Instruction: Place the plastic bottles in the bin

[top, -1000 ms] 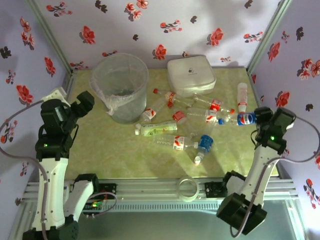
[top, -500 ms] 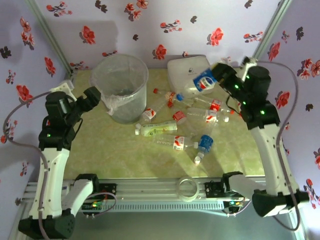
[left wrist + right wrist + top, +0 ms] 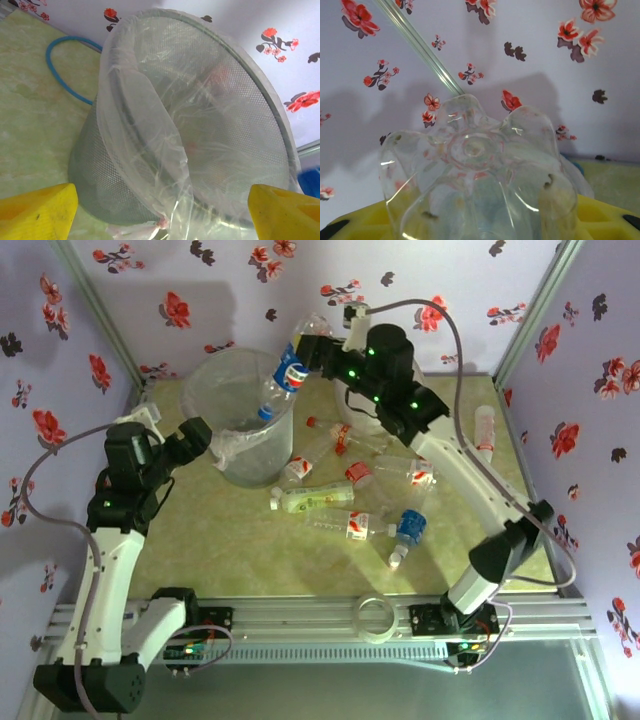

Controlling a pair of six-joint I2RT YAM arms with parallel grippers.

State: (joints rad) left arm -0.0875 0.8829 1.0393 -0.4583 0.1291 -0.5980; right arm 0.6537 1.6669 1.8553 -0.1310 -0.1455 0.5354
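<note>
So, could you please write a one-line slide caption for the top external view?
Right gripper holds a blue-labelled bottle cap-down over the bin; left gripper open beside it.

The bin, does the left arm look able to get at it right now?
Probably yes. The left gripper hangs open just beside the bin, facing its wall with nothing between. The right gripper holds a blue-label bottle over the opposite rim.

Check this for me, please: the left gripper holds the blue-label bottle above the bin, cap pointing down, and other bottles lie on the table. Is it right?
Not quite: the right gripper, not the left one, holds the blue-label bottle above the bin, cap down, as the top external view shows. Other bottles do lie on the table.
</note>
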